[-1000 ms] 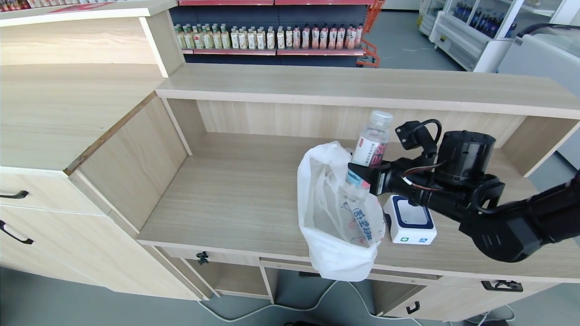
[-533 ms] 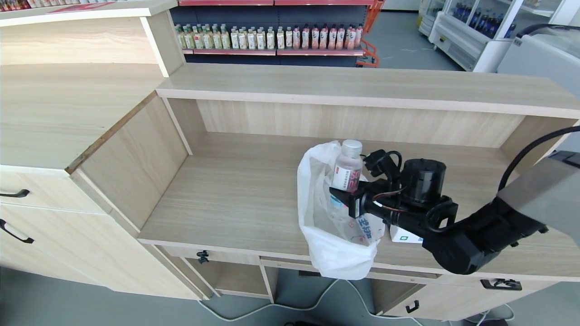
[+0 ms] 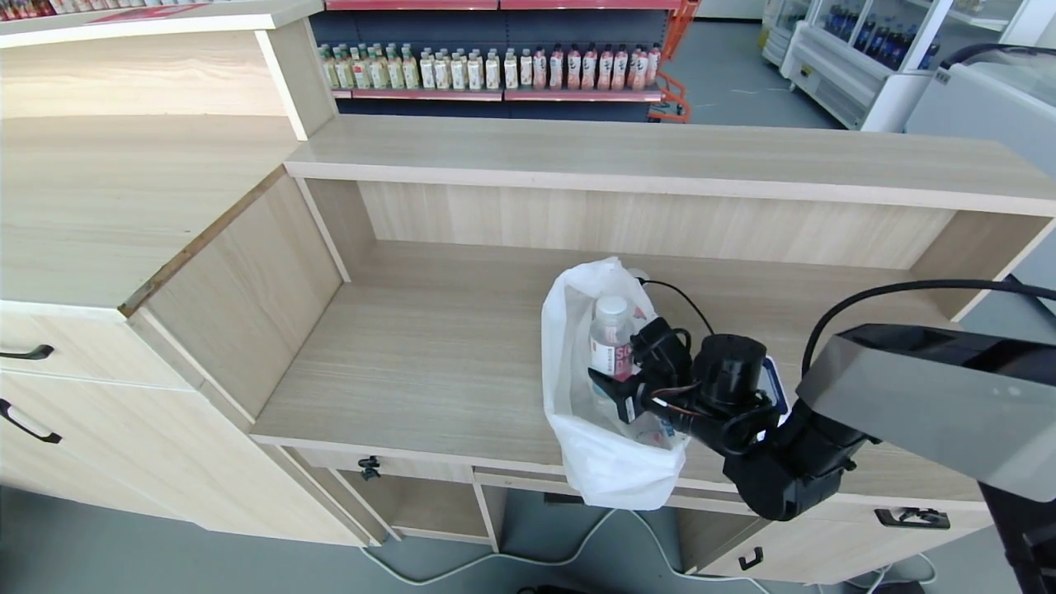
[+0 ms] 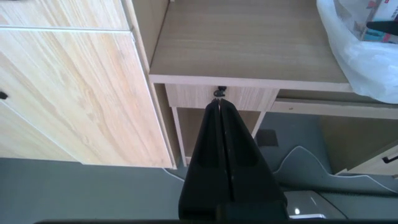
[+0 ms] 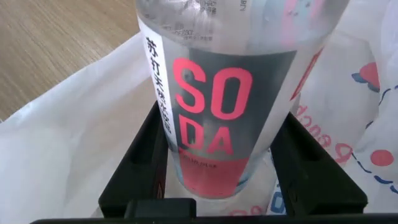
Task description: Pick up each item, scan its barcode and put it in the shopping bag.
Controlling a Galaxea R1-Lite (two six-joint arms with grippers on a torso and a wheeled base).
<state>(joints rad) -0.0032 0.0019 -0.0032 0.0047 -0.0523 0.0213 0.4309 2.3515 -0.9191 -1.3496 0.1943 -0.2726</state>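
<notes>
**Soda bottle held in the mouth of the shopping bag**

The bottle point(image 3: 612, 342) stands upright inside the open top of the shopping bag point(image 3: 573, 388), its white cap level with the bag's crumpled upper edge. The right gripper point(image 3: 617, 389) holds it low on the body, with one black finger on each side pinching the label. The bottle is clear ribbed plastic and carries a grey, pink and white label.

The bag is thin white film, slack and wrinkled. It sits at the front edge of the pale wood-grain desk point(image 3: 429, 355), and its bottom sags over that edge. The right arm reaches across the desk from the right and covers most of a white-and-blue box point(image 3: 774, 386) just to the right of the bag. A high wooden ledge closes the back of the desk, and a shelf of bottled drinks point(image 3: 495, 70) stands in the room beyond.

The right wrist view shows the bottle point(image 5: 230, 93) large between the two flat finger pads point(image 5: 134, 177). Pink and blue print point(image 5: 367, 124) shows on the film beside it, and I cannot tell whether it belongs to the bag or to something in it.

In the left wrist view the left gripper point(image 4: 220, 118) hangs higher than the desk top with its fingers pressed together, holding nothing. Beyond it are a drawer key point(image 4: 219, 93), a light cabinet door point(image 4: 74, 93) and the bag's point(image 4: 367, 59) overhanging corner.
</notes>
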